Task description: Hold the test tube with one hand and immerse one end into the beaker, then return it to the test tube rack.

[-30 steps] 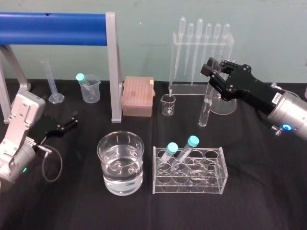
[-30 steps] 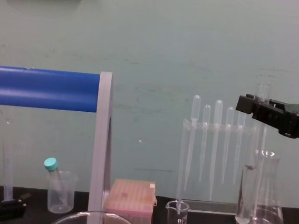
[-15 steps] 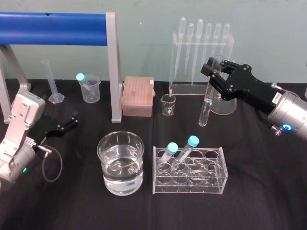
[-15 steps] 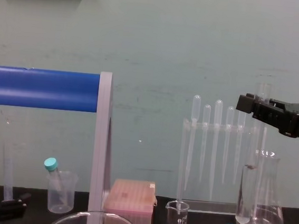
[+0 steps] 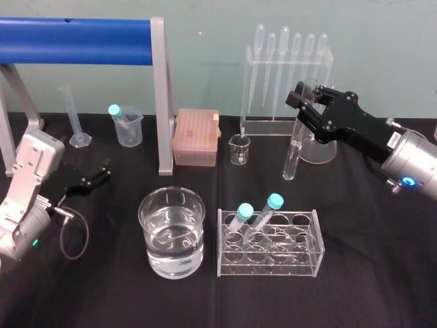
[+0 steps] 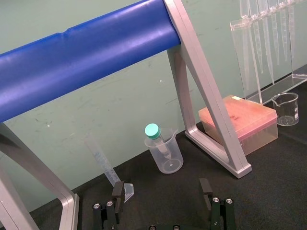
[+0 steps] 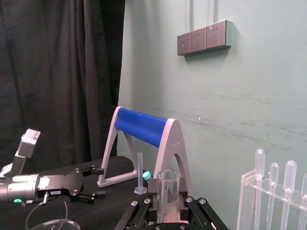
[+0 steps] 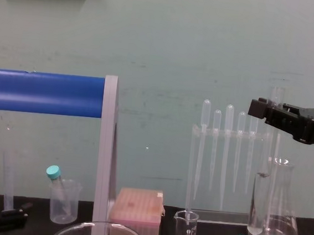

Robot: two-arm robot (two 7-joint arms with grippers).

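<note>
One test tube (image 5: 291,160) hangs upright in the right gripper (image 5: 304,108), fingers clamped on its upper part; it is behind the test tube rack (image 5: 270,268), and its lower end seems clear of the surface, though I cannot be sure; the beaker (image 5: 202,217), part filled, sits just left of the rack. To carry well: raise it first, pass above the rack's teal-capped tubes (image 5: 244,210), keep it vertical, lower slowly inside the rim; the left gripper (image 6: 161,189) rests far left of the rack, fingers spread.
</note>
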